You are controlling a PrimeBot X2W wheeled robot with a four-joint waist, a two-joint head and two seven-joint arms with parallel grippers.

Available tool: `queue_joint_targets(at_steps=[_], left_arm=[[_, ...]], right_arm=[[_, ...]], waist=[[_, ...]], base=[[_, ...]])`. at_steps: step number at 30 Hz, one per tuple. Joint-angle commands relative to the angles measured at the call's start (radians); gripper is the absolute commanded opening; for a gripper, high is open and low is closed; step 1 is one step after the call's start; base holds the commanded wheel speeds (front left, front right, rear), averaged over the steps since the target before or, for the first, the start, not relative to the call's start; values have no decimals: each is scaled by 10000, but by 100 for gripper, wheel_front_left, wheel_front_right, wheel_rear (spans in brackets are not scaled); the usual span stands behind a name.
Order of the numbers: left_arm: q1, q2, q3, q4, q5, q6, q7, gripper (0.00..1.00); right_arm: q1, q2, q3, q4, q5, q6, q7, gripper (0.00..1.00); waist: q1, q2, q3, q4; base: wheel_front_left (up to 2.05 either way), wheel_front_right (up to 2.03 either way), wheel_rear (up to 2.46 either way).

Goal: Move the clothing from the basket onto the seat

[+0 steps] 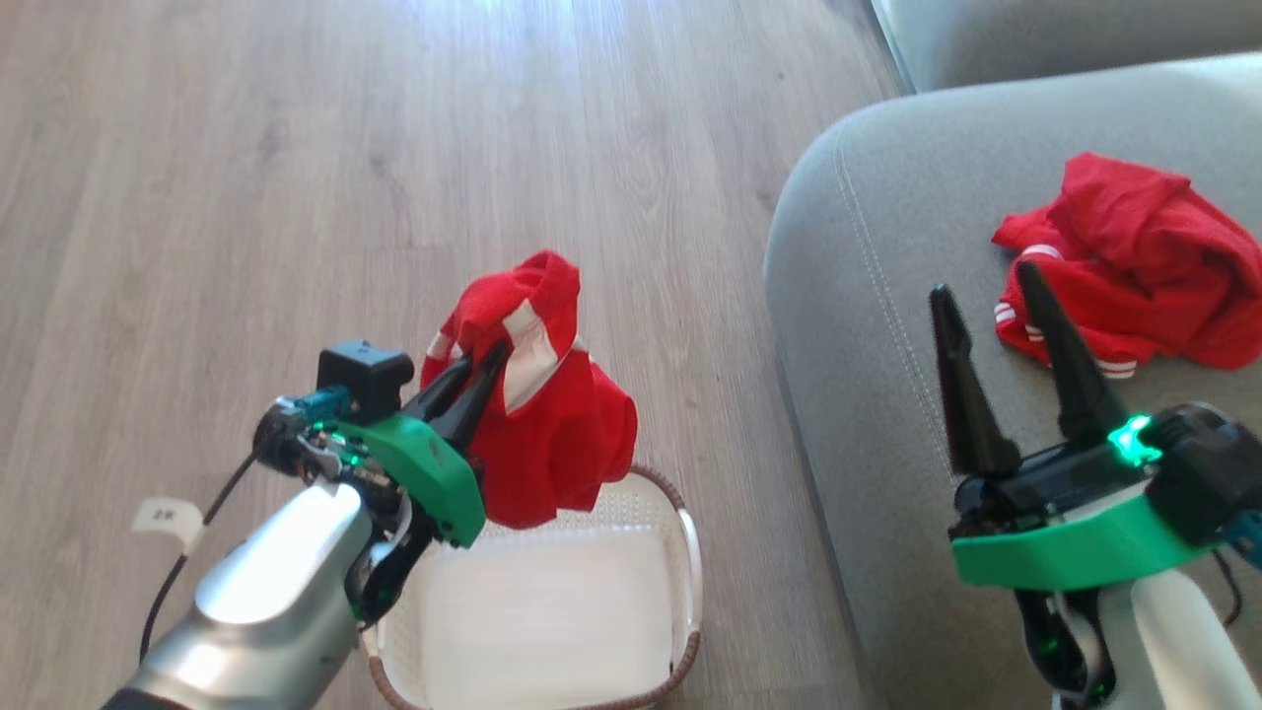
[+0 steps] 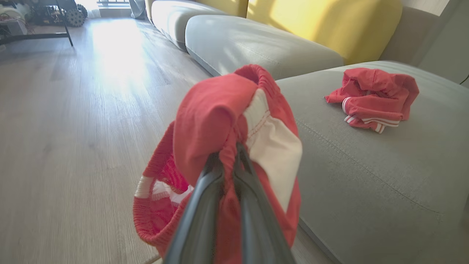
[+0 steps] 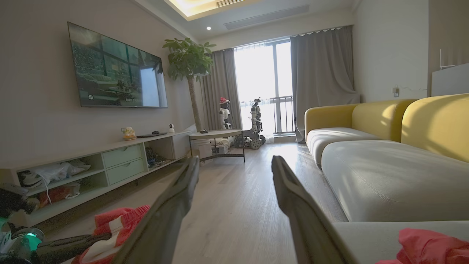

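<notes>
Clothing sits in two places. One garment (image 1: 552, 434) hangs from the left tool (image 1: 491, 357), whose fingers are pinched together on a gathered fold near its top. The rest of the garment droops in a bunch above the far rim of the basket (image 1: 692, 552). A second garment (image 1: 1144, 256) lies crumpled on the seat (image 1: 887, 247), well in from the edge.

The basket's white floor looks bare where it shows, though the left gripper hides the basket's far left corner.

The right tool (image 1: 986, 279) hovers over the seat with its fingers spread wide and holding nothing, their tips just short of the second garment.

The next move turns on one relation: the seat lies to the robot's right of the hanging garment, past the basket and a strip of floor (image 1: 296, 148). The right arm is nearer the seat, but the left arm has the load, so it would probably need to carry rightward, high enough for the drooping hem to pass the seat's rounded edge. The bunch has no clear long axis; it simply hangs down from the pinch.
</notes>
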Motion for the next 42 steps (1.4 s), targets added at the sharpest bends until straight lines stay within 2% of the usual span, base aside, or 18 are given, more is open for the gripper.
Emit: queue_joint_targets(at_steps=[1,14,24,32,42], left_arm=[[-729,481,500,-811,-9,192,39,0],[-1409,1308,884,-3626,-78,955,1205,0],[-1498,1517,949,-4644,-144,1312,1647,0],[-1603,1505,902,-4793,-148,1328,1719,0],[-1678,1162,605,-4703,-178,1166,1776,0]], right_arm=[[-45,-124,324,-280,111,-2,-49,100],[305,-146,941,-151,213,-2,-49,100],[311,-155,1369,46,317,-2,-49,100],[-540,-572,3293,1173,1006,-2,69,100],[-2632,-512,5117,3294,1571,-2,17,100]], waist=[[1,-1,-258,97],[1,-1,-369,173],[1,-1,-267,191],[1,-1,-224,267],[1,-1,-264,597]], base=[[0,0,0],[0,0,0],[0,0,0],[0,0,0],[0,0,0]])
